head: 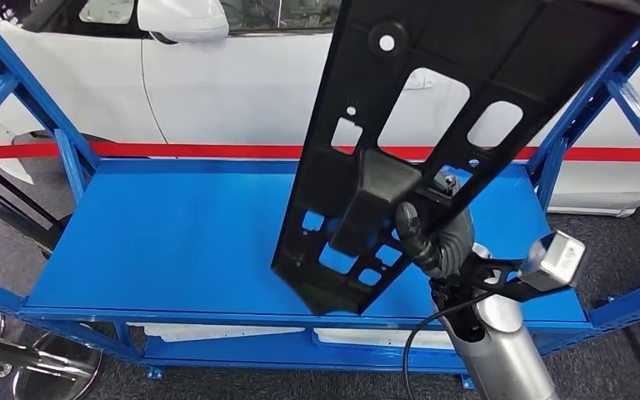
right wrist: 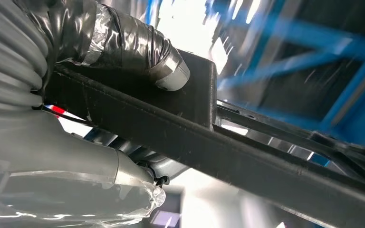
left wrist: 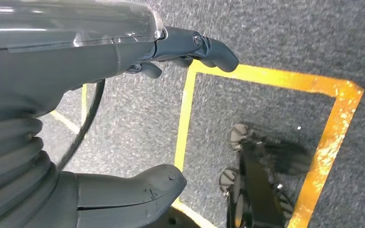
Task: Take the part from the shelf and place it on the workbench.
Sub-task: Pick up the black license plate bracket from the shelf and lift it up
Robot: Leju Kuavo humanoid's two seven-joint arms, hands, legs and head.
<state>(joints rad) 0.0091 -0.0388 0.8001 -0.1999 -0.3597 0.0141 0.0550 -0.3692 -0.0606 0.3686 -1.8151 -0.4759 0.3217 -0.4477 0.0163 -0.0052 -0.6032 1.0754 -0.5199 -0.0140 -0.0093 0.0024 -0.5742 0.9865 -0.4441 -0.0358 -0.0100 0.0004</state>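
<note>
**Part held up over the blue shelf by the right hand**

Part [head: 433, 125], a long black plastic panel pierced with rectangular cut-outs and a few round holes, is standing tilted in the head view, its upper end leaning toward the upper right and its lower end hanging above the front edge of the blue shelf [head: 175, 242]. It is not lying on the shelf deck; it is being carried clear of it.

The right hand [head: 421, 229] is gripping the panel near its lower half, beside a raised boxy block on the panel's face. In the right wrist view the thick thumb [right wrist: 138, 52], wrapped in shiny tape, is pressing down on that block [right wrist: 195, 90], while the rest of the right hand [right wrist: 52, 142] is sitting beneath the panel's long dark edge, so the part is being clamped between them.

The left hand [left wrist: 123, 95] is hanging low, looking down at grey carpet [left wrist: 275, 38] marked with yellow floor tape [left wrist: 332, 133]. Its fingers [left wrist: 209, 47] are spread away from the thumb [left wrist: 142, 187], holding nothing.

Behind the shelf's blue frame, a white car [head: 217, 75] is standing, with a red strip [head: 175, 151] running across in front of it.
</note>
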